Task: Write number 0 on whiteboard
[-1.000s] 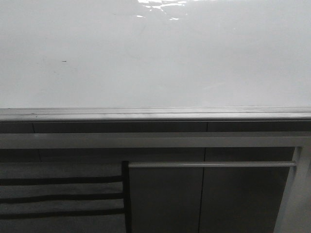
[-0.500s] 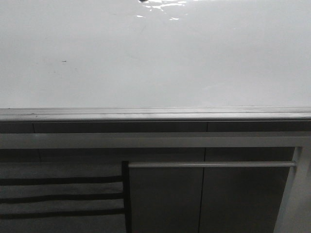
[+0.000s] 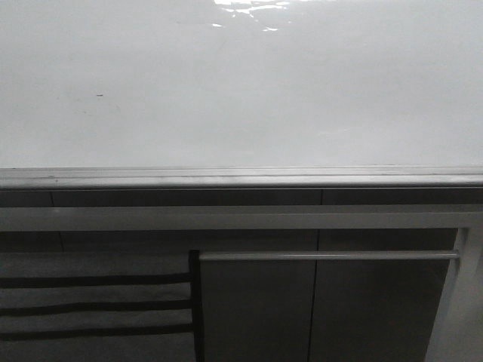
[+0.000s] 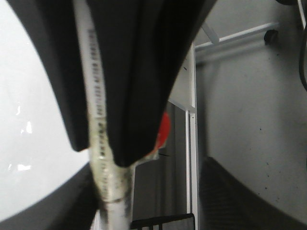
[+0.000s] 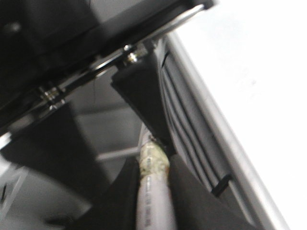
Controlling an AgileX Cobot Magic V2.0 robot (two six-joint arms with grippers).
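The whiteboard (image 3: pixel 241 83) fills the top half of the front view, glossy and blank except for a tiny dark speck (image 3: pixel 99 95). No number 0 shows on it. Neither gripper shows in the front view. In the right wrist view my right gripper (image 5: pixel 152 167) is shut on a white marker (image 5: pixel 153 201) with yellowish tape round it, beside the whiteboard's grey edge (image 5: pixel 225 139). In the left wrist view the same marker (image 4: pixel 98 124) runs down between the wide-apart fingers of my left gripper (image 4: pixel 144 191), which is open. A big black gripper body (image 4: pixel 129 72) covers part of the marker.
Below the whiteboard's edge strip (image 3: pixel 241 178) are a grey metal frame (image 3: pixel 241 219), a horizontal bar (image 3: pixel 324 256) and dark slats (image 3: pixel 90 305). A red piece (image 4: pixel 164 129) shows behind the black body in the left wrist view. Grey floor (image 4: pixel 249 105) lies beyond.
A small dark shape showed at the top edge of the front view half a second ago and is gone now. The board itself looks the same.
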